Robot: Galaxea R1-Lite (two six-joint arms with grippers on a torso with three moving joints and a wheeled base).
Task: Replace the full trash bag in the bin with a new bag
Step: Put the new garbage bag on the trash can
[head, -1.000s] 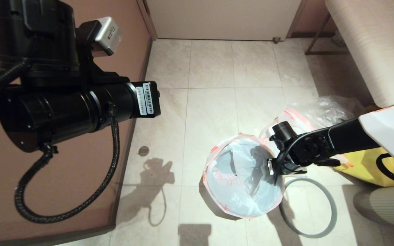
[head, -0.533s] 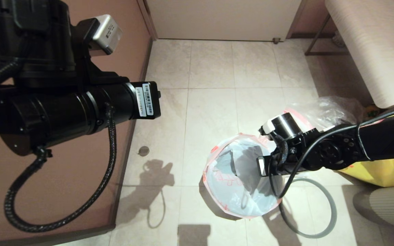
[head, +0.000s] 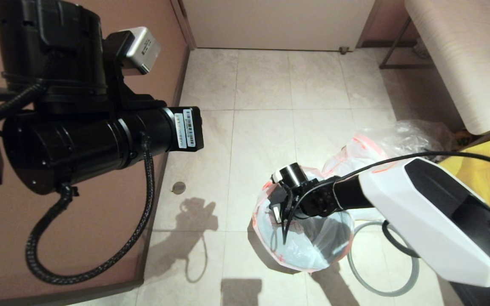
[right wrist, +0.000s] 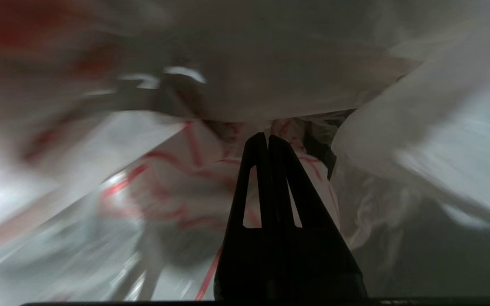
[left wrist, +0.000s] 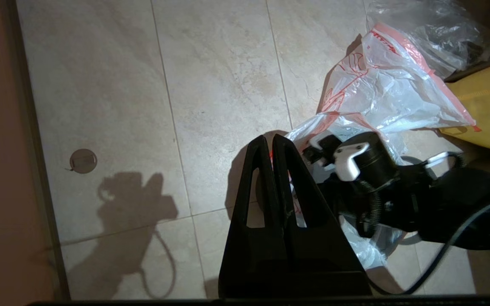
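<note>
The right arm point(head: 423, 212) slants down into the bin point(head: 302, 229), which is lined with one printed bag point(head: 313, 250); its tool point(right wrist: 267, 140) is pinched together, empty. The left tool point(left wrist: 269, 142), fingers together, hangs high to the left of the bin. A second printed bag point(left wrist: 381, 97) lies behind the bin, one grey ring point(head: 413, 272) beside it.

Translucent white printed plastic bag point(head: 313, 250) lines the round bin on the tiled floor point(head: 262, 127); right gripper point(right wrist: 267, 138) inside it. Grey ring rim point(head: 398, 289) just right. Second printed bag point(left wrist: 381, 97) behind (yellow fabric tote point(head: 483, 174) further right).
</note>
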